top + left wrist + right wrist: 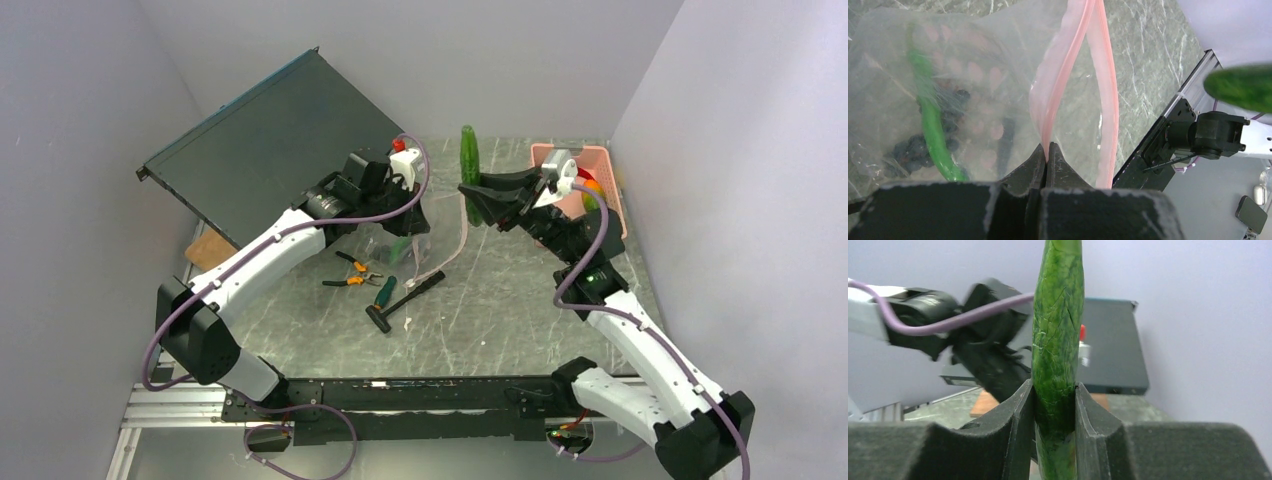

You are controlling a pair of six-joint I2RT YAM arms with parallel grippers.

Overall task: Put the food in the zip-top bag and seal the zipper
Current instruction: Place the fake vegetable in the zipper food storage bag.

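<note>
My left gripper [1047, 150] is shut on one lip of the pale pink zipper [1068, 65] and holds the clear zip-top bag [978, 75] up with its mouth open; the other lip [1108, 100] hangs apart. In the bag lie a dark grape bunch [918, 147] and a bright green stem-like piece [930, 125]. In the top view this gripper [417, 222] is above the bag [395, 250]. My right gripper [1055, 390] is shut on the green cucumber [1058, 330] and holds it upright in the air [468, 155], just right of the bag's mouth.
A pink slotted basket [600, 158] stands at the back right with an orange-green piece [592, 188] in it. Orange-handled pliers [350, 277], a green-handled screwdriver [384, 290] and a black tool [405, 300] lie in front of the bag. A dark panel [270, 150] leans at the back left.
</note>
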